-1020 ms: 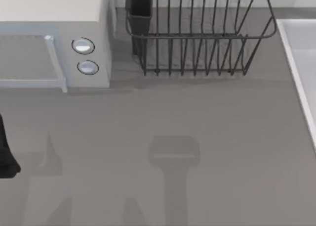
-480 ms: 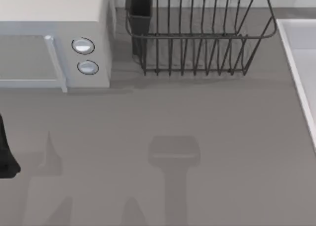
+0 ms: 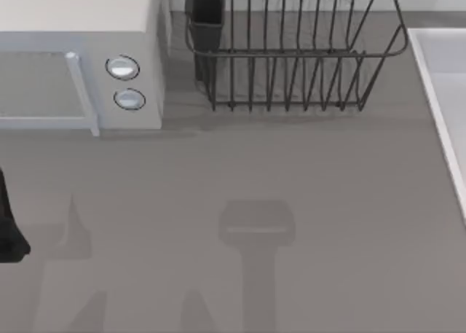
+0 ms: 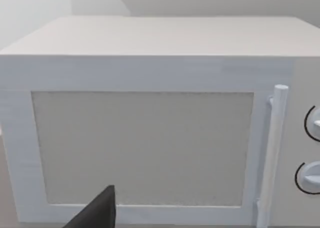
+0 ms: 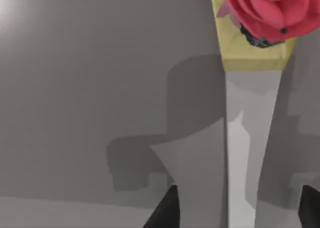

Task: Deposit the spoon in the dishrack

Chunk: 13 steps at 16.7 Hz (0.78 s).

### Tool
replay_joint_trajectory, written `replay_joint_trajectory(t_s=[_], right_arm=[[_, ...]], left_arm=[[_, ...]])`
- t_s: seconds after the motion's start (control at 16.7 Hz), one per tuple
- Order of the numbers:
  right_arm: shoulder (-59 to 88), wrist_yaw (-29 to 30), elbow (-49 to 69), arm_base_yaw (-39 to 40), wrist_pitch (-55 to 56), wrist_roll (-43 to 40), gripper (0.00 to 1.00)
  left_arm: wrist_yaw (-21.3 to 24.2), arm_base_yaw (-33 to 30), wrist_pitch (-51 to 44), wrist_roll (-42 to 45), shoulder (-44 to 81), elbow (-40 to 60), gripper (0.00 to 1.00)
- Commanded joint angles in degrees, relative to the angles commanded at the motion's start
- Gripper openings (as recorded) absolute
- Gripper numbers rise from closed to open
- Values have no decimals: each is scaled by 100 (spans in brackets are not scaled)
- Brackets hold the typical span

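Left arm (image 3: 9,227) low at the table's left edge; right pincer (image 5: 235,210) fingers apart.

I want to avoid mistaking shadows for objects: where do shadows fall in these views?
Top view: soft arm-shaped shadows lie on the bare table in front of the dishrack. Right wrist view: a blocky shadow crosses the grey surface near the pink flower.

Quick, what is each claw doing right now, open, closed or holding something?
Left gripper: cannot be told.
Right gripper: open, holding nothing.
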Motion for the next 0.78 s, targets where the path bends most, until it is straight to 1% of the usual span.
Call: replay_joint_trajectory(t_s=[0.12,0.3,0.6,0.78], right_arm=[[-32,-1,194,-33,-198,-20,0],[-168,2,889,-85,-951,-69,0],[-517,6,2446,-105,-3152,-119,0],[-742,3,3260,-88,-4188,-118,0]], left_arm=[[0,0,0,0,0,0,100],[0,0,0,0,0,0,100],[0,0,0,0,0,0,100],[0,0,0,0,0,0,100]])
